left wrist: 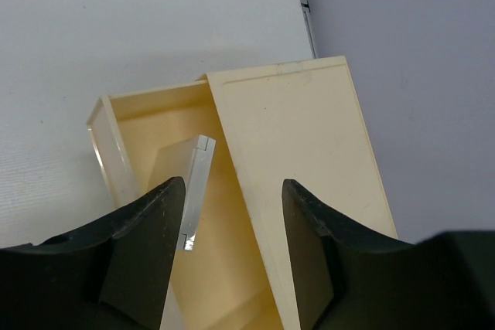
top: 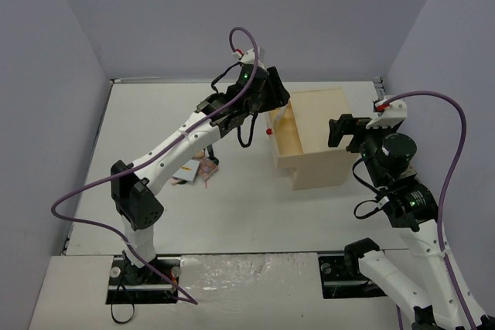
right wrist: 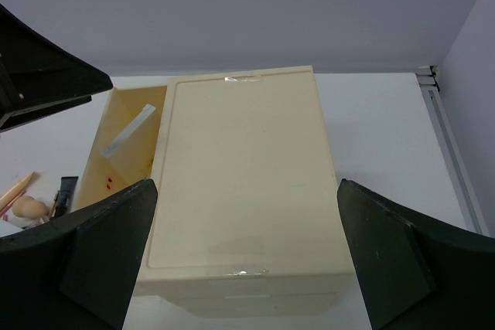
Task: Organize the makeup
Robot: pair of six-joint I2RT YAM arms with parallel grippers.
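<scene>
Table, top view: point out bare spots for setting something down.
Bare: the table's far-left stretch between wall and left arm, and the near strip in front of the box. Crowded: makeup under that arm; the right gripper close beside the box.

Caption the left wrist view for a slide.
Left gripper open over a flat white case leaning in the open drawer.
</scene>
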